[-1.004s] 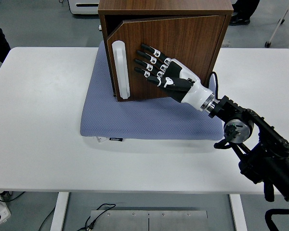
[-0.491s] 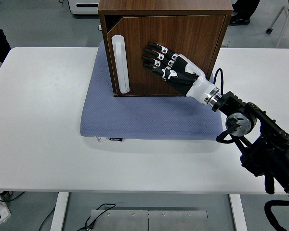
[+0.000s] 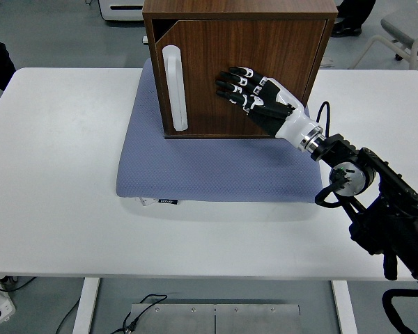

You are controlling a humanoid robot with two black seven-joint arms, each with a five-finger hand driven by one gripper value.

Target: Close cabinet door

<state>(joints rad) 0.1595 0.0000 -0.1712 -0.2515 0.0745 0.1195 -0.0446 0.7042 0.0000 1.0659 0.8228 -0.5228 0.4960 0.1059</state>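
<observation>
Pressing flat on the cabinet door (image 3: 244, 76), right hand (image 3: 254, 97) has fingers spread, gripping nothing. Door looks flush or nearly so with the cabinet (image 3: 238, 14), which sits on a blue mat (image 3: 195, 170) toward the bench (image 3: 56, 209) far edge, centre. Final push likely; next needs a light press, then pulling away. Inside hidden. Left arm not visible.

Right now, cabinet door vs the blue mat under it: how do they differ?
The cabinet door is dark wood grain; the blue mat is dotted fabric. The door stands upright with the right hand flat against it; the mat lies flat on the table, untouched. The door carries a white handle; the mat only a small tag.
</observation>
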